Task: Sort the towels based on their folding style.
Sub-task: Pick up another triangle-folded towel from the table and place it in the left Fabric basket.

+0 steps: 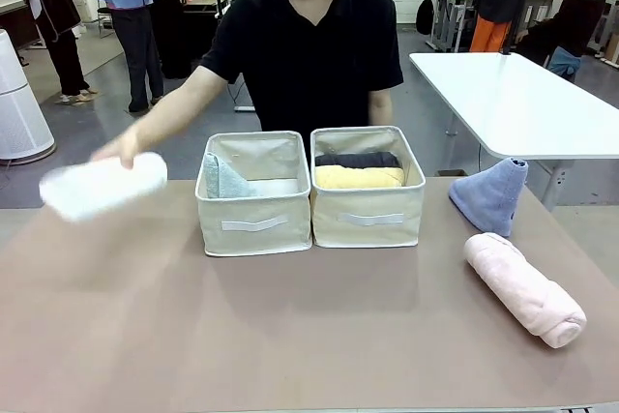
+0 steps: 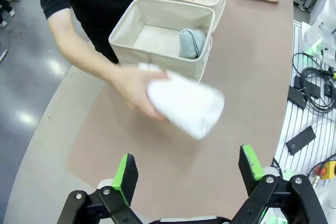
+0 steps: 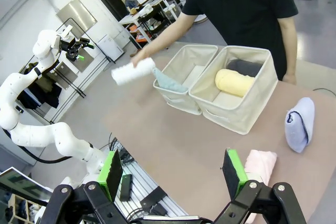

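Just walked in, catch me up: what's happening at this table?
A person's hand holds a white roll over the table, beside the left bin. That bin has a teal cone; the right bin has a grey roll and a yellow roll. A blue cone and a pink roll lie on the table at right. The left gripper and right gripper are open, holding nothing.

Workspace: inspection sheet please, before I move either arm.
Surface: brown table.
Job's things: white roll in the person's hand, left of the left bin; teal cone in it; dark grey roll and yellow roll in the right bin; periwinkle cone and pink roll loose at right.
Clutter: nothing seen.
Grippers: left gripper and right gripper open, fingers empty.
Cables: black cables off the table's edge.
Surroundings: white table, people behind.
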Controlling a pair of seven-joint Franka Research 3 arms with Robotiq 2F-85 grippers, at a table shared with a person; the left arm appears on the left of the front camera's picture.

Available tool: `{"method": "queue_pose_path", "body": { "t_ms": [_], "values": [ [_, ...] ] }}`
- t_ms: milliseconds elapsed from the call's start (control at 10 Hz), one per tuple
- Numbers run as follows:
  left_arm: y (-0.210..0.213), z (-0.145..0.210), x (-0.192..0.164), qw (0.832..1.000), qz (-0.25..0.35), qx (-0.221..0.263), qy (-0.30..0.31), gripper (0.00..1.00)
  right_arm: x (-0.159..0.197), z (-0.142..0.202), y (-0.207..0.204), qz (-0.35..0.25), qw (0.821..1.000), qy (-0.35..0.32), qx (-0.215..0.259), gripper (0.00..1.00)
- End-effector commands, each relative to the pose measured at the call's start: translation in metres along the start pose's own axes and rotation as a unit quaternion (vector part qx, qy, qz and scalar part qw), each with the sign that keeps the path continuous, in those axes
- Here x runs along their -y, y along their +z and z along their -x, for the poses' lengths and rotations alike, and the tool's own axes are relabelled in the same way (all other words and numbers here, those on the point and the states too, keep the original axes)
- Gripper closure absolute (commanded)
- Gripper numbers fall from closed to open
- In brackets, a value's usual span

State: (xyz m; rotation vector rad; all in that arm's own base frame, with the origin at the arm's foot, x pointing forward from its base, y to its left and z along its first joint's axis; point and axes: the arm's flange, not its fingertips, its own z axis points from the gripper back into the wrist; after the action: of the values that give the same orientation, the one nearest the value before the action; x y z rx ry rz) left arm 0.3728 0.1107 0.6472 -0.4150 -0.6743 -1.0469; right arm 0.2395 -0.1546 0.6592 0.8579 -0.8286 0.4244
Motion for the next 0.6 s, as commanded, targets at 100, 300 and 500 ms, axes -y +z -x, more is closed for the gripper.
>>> {"method": "queue_pose_path", "body": {
  "t_ms": [100, 300, 500],
  "values": [
    [0.001, -0.001, 0.0, 1.0, 0.0, 0.0, -0.002, 0.0, 0.0, -0.001, -0.002, -0.011, 1.0, 0.007, 0.007, 0.0],
    [0.017, 0.007, 0.001, 0.998, 0.014, 0.061, -0.008, 0.0, 0.0, -0.001, -0.002, -0.011, 1.0, 0.007, 0.007, 0.0],
    [0.025, 0.011, 0.006, 0.995, 0.012, 0.103, -0.007, 0.0, 0.0, -0.001, -0.002, -0.011, 1.0, 0.007, 0.007, 0.0]
  ]
}}
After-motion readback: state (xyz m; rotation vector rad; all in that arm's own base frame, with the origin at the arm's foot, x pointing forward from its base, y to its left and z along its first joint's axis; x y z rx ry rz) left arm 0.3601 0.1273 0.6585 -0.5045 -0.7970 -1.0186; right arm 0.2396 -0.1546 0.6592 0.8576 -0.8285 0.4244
